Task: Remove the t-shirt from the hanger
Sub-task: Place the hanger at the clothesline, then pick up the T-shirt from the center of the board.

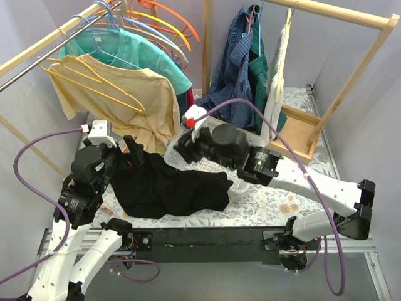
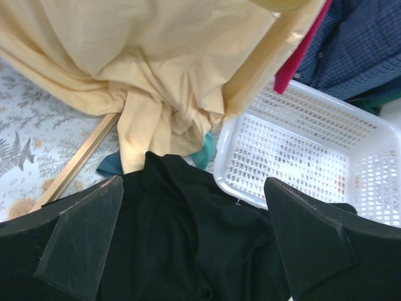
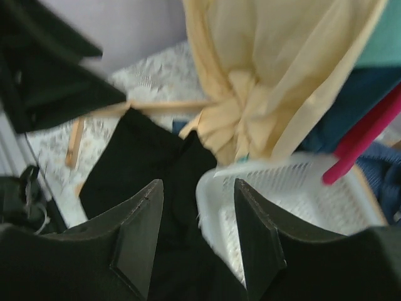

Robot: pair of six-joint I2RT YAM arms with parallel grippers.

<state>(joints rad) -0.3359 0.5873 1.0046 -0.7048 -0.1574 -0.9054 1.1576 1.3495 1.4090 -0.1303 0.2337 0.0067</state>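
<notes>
A black t-shirt [image 1: 166, 188] lies crumpled on the floral table, its upper edge against a white basket [image 2: 301, 144]. No hanger shows in it. My left gripper [image 1: 133, 152] is open and empty high above the shirt's left end. In the left wrist view [image 2: 193, 188] its fingers stand wide apart over the black cloth [image 2: 188, 251]. My right gripper [image 1: 183, 145] is open and empty above the basket's near rim [image 3: 213, 182] and the shirt's edge [image 3: 144, 163].
A yellow t-shirt [image 1: 125, 100] hangs on a yellow hanger [image 1: 81, 72] from the left rack and drapes down to the table behind the black shirt. A teal shirt [image 1: 141, 53] hangs behind it. Blue and green shirts [image 1: 241, 63] hang on the right wooden rack [image 1: 351, 75].
</notes>
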